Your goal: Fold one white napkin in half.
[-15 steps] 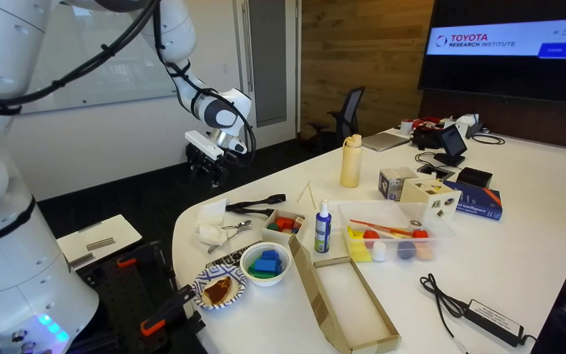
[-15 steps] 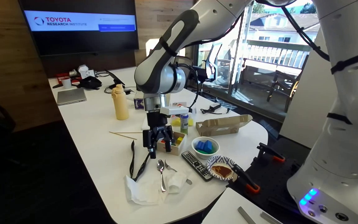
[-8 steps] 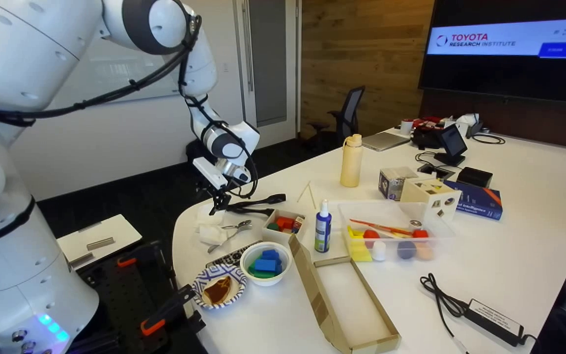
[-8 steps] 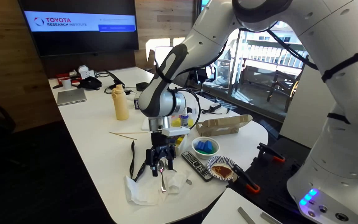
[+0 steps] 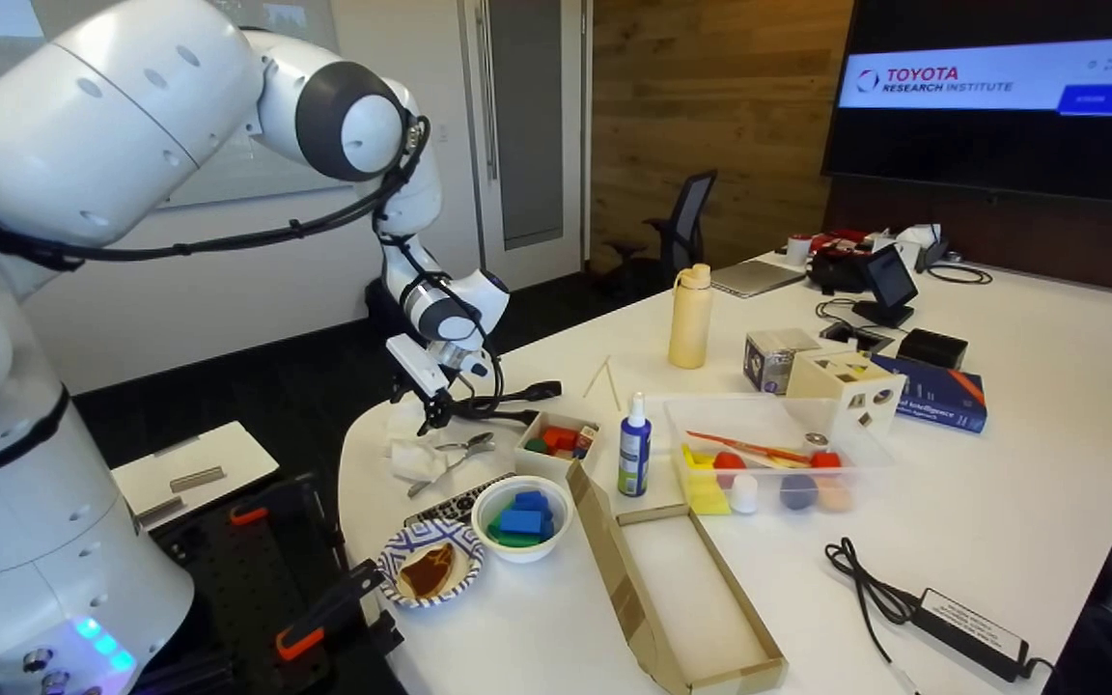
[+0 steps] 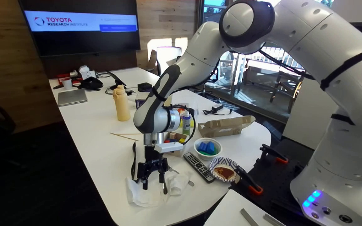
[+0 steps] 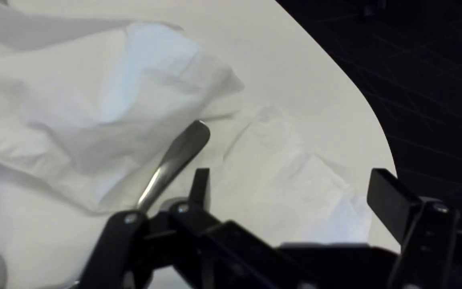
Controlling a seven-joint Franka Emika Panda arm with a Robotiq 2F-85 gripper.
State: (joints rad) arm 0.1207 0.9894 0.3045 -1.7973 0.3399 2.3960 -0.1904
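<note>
Two white napkins lie at the rounded table end. The flatter napkin (image 6: 146,198) has a raised edge. It also shows in the wrist view (image 7: 271,184) and in an exterior view (image 5: 403,417), partly behind the gripper. The crumpled napkin (image 6: 178,183) lies beside it and shows in the wrist view (image 7: 74,88) and in an exterior view (image 5: 416,460). My gripper (image 6: 153,185) is open and empty, pointing down above the flatter napkin. In the wrist view the napkin shows between the fingers (image 7: 291,176). The gripper also shows in an exterior view (image 5: 429,427). I cannot tell its exact height.
A spoon handle (image 7: 175,160) lies between the napkins, close to one finger. A fork (image 6: 173,170), black tongs (image 6: 133,160), a remote (image 6: 200,167), a block box (image 6: 178,152), a white bowl (image 6: 207,149) and a patterned plate (image 6: 223,169) are near. The table edge (image 7: 359,88) is close.
The arm has come almost straight down toward the table end, to low over the flatter napkin. The gripper stays open. The napkins have not visibly moved.
</note>
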